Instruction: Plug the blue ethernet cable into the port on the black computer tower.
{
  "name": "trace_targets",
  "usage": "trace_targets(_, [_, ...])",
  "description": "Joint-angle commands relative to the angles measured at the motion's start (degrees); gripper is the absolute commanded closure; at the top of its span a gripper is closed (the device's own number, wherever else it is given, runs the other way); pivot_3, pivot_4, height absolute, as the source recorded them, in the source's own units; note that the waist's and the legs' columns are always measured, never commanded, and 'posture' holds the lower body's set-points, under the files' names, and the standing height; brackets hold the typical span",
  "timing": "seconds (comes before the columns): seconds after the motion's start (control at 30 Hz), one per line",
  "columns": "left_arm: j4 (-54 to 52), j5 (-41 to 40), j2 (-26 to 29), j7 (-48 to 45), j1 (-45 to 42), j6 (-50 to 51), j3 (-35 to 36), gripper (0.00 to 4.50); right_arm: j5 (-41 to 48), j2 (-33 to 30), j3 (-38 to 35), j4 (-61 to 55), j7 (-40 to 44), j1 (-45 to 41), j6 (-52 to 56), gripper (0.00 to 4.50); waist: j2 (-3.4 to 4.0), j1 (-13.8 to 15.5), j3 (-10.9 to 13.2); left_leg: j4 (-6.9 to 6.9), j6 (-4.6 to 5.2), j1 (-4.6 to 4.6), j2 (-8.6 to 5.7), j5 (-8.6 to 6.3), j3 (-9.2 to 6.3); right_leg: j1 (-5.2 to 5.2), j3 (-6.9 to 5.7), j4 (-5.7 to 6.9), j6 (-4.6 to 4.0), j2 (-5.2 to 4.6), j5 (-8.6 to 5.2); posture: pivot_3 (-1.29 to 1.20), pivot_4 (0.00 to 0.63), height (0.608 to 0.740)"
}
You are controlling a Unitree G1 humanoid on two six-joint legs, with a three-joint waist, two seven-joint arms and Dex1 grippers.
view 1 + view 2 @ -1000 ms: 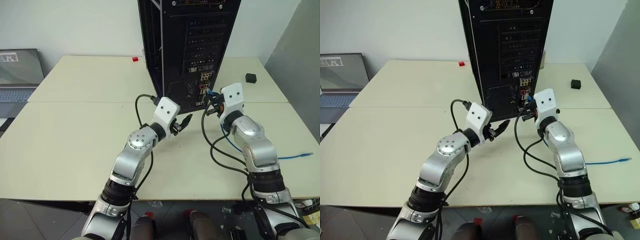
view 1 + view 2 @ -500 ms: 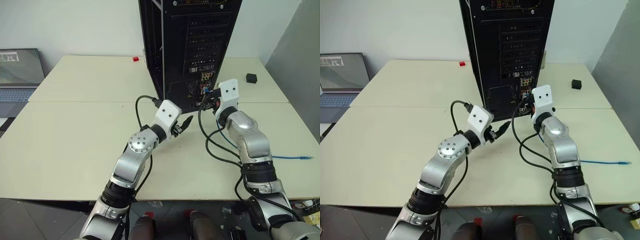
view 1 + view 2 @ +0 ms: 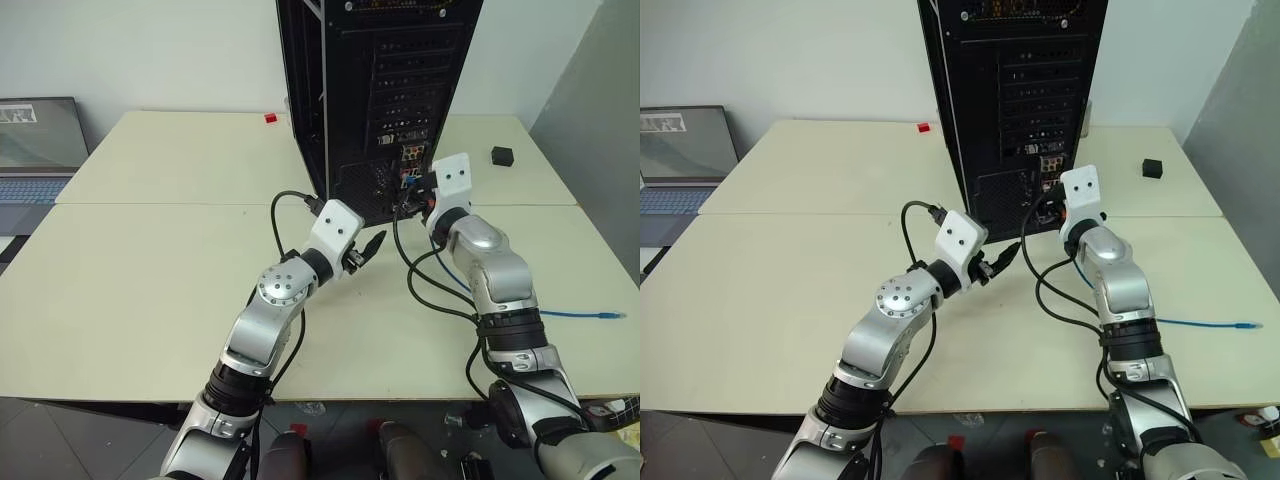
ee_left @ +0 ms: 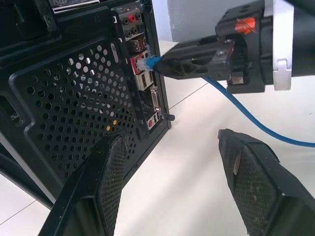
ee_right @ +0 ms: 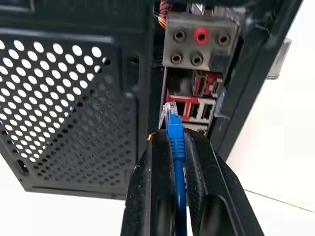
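The right pincer (image 5: pixel 176 147) pinched the blue ethernet cable (image 5: pixel 175 140), its clear plug protruding at the port (image 5: pixel 173 109); the left pincer (image 4: pixel 177 162) stood spread nearby.

Beige worktop (image 3: pixel 150 270), seam running across it. Small red block (image 3: pixel 270 118) at 11 o'clock, far edge. Small black cube (image 3: pixel 501 155) at 2 o'clock. Open laptop (image 3: pixel 35 150) at 9 o'clock, off the edge.
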Motion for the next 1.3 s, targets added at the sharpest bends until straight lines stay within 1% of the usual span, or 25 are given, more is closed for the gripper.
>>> trace_targets(0.03, [-2.95,0.32,-0.48,0.63,-0.18,-0.68,0.12,1.41,0.90,0.09,-1.63,-0.70,-0.25,-2.12,-0.59,4.49,0.00,0.00,0.00,0.00,0.00,0.00,0.00,0.00,0.00,0.00,0.00,0.00,0.00,0.00,0.00,0.00,0.150,0.740])
trace_targets(0.63, [-3.14,0.45,-0.86,0.80,0.02,-0.35,0.18,1.41,2.83,1.15,-3.30,-0.04,-0.91,-2.90,2.15,4.49,0.00,-0.02,0.00,-0.01,0.00,0.00,0.01,0.00,0.00,0.00,0.00,0.00,0.00,0.00,0.00,0.00,0.150,0.740])
trace_targets(1.3, [-3.13,0.39,-0.60,0.81,-0.10,-0.31,0.30,1.41,3.99,1.97,-4.80,0.00,-1.97,-3.64,2.91,4.49,0.00,-0.04,0.00,-0.02,0.00,0.00,0.01,0.00,0.00,-0.01,0.01,0.00,0.00,0.00,0.00,0.00,0.150,0.740])
